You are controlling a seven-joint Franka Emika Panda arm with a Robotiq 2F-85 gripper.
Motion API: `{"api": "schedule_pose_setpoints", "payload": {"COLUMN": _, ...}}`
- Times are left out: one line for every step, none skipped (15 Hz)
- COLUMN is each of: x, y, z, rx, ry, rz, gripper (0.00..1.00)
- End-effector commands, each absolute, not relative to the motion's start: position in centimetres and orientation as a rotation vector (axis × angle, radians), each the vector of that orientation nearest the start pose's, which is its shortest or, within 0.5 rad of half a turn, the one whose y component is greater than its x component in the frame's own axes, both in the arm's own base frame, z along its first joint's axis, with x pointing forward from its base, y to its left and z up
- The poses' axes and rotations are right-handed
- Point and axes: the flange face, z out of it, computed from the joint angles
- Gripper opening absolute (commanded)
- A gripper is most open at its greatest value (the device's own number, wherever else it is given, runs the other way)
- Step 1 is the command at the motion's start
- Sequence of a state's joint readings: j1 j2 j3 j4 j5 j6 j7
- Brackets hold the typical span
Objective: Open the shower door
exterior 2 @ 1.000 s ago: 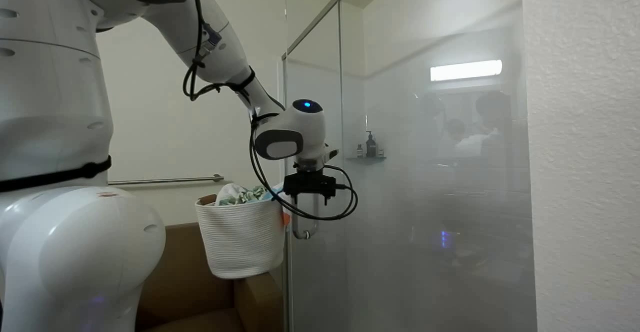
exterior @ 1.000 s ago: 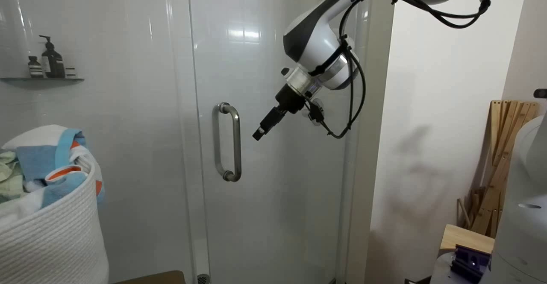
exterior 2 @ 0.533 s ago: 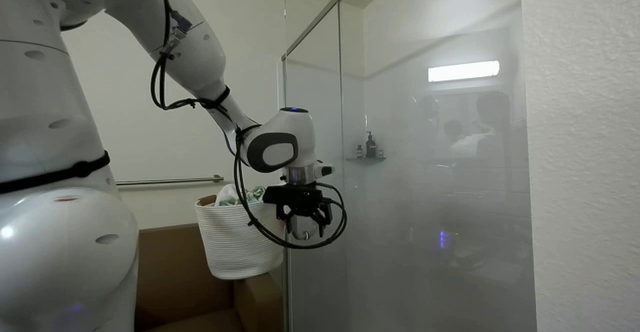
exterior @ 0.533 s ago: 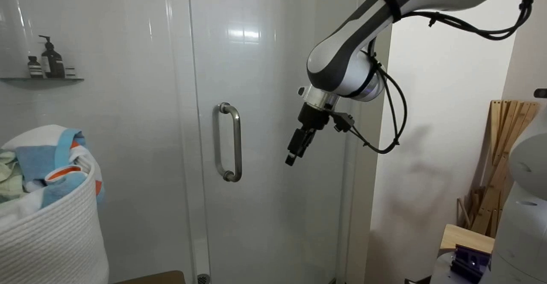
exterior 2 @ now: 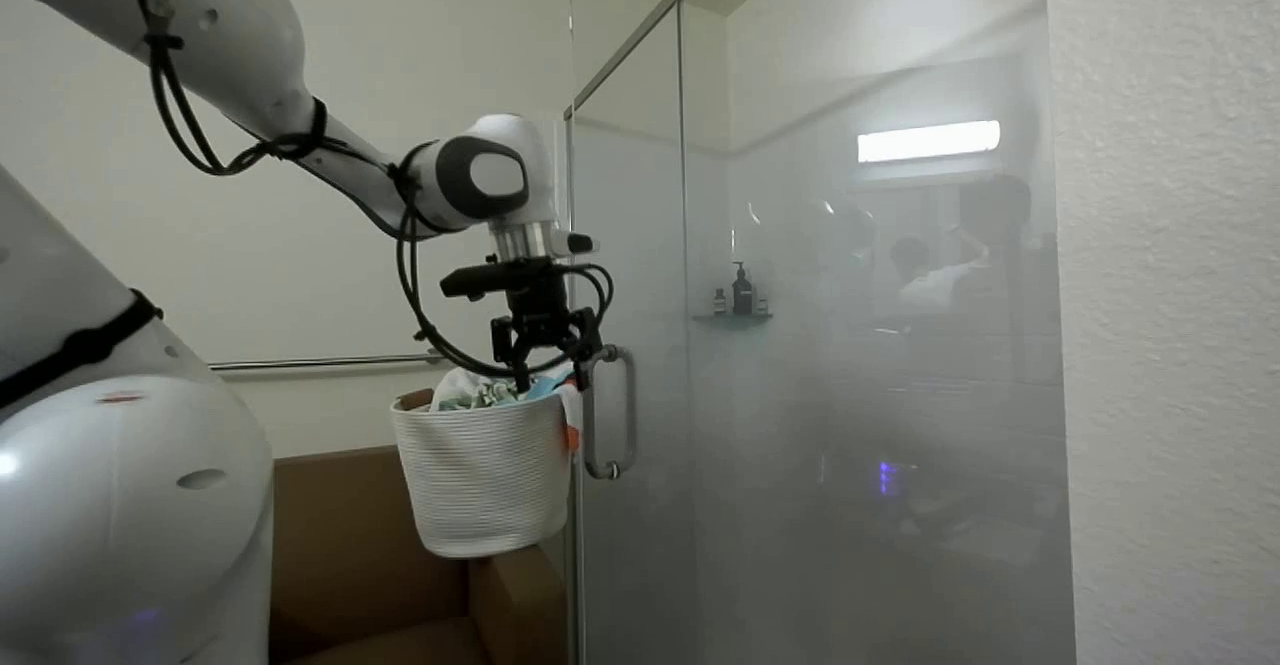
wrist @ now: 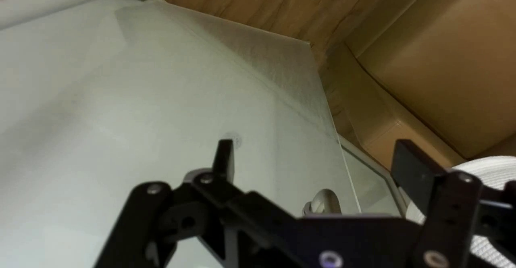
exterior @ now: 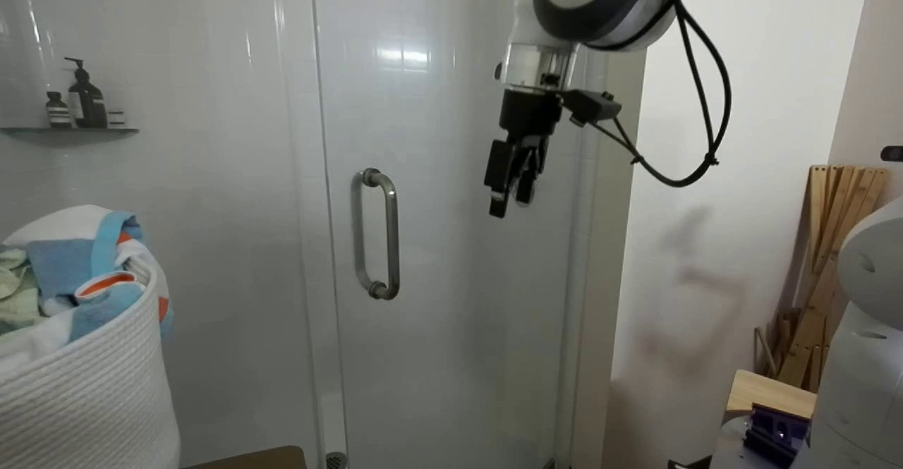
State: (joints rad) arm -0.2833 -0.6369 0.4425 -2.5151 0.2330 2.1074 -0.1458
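The shower door (exterior: 451,356) is a tall clear glass panel, also in the wrist view (wrist: 161,98). I cannot tell if it is fully closed. Its metal bar handle (exterior: 392,236) is in both exterior views (exterior 2: 630,410); in the wrist view only its curved top (wrist: 328,199) shows above the gripper's base. My gripper (exterior: 511,204) points down, right of the handle and apart from it there. In an exterior view the gripper (exterior 2: 552,385) is left of the handle's upper end, one finger close to it in the picture. In the wrist view the jaws (wrist: 312,151) are wide open and empty.
A white woven basket (exterior 2: 480,485) of towels stands beside the door on a brown sofa (exterior 2: 370,535). A towel bar (exterior 2: 330,361) is on the wall behind. A corner shelf (exterior: 77,131) with bottles is inside. Wooden slats (exterior: 825,271) lean at the right wall.
My gripper moves away from the handle, dipping first and then rising. It turns from a slant to pointing nearly straight down. The door and handle show no movement in the exterior views.
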Motion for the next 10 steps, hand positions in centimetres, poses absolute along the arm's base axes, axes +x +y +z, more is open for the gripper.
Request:
{"api": "schedule_pose_setpoints", "payload": {"x": 37.0, "y": 9.2, "z": 53.8, "rx": -3.244, "ry": -0.143, "rz": -0.337, "gripper": 1.0}}
{"api": "schedule_pose_setpoints", "payload": {"x": 36.9, "y": 9.0, "z": 54.9, "rx": -3.251, "ry": -0.129, "rz": -0.338, "gripper": 1.0}}
{"api": "schedule_pose_setpoints", "payload": {"x": 36.5, "y": 8.9, "z": 55.4, "rx": -3.253, "ry": -0.118, "rz": -0.346, "gripper": 1.0}}
{"api": "schedule_pose_setpoints", "payload": {"x": 36.5, "y": 8.7, "z": 55.9, "rx": -3.253, "ry": -0.109, "rz": -0.343, "gripper": 1.0}}
{"api": "schedule_pose_setpoints", "payload": {"x": 36.4, "y": 8.5, "z": 56.1, "rx": -3.248, "ry": -0.101, "rz": -0.341, "gripper": 1.0}}
{"api": "schedule_pose_setpoints", "payload": {"x": 36.5, "y": 8.9, "z": 55.7, "rx": -3.236, "ry": -0.144, "rz": -0.365, "gripper": 1.0}}
{"api": "schedule_pose_setpoints", "payload": {"x": 36.4, "y": 8.7, "z": 55.9, "rx": -3.23, "ry": -0.147, "rz": -0.367, "gripper": 1.0}}
{"api": "schedule_pose_setpoints", "payload": {"x": 36.4, "y": 8.7, "z": 56.0, "rx": -3.223, "ry": -0.154, "rz": -0.367, "gripper": 1.0}}
{"api": "schedule_pose_setpoints", "payload": {"x": 36.3, "y": 8.8, "z": 56.0, "rx": -3.219, "ry": -0.159, "rz": -0.366, "gripper": 1.0}}
{"api": "schedule_pose_setpoints", "payload": {"x": 36.3, "y": 8.8, "z": 56.0, "rx": -3.218, "ry": -0.162, "rz": -0.365, "gripper": 1.0}}
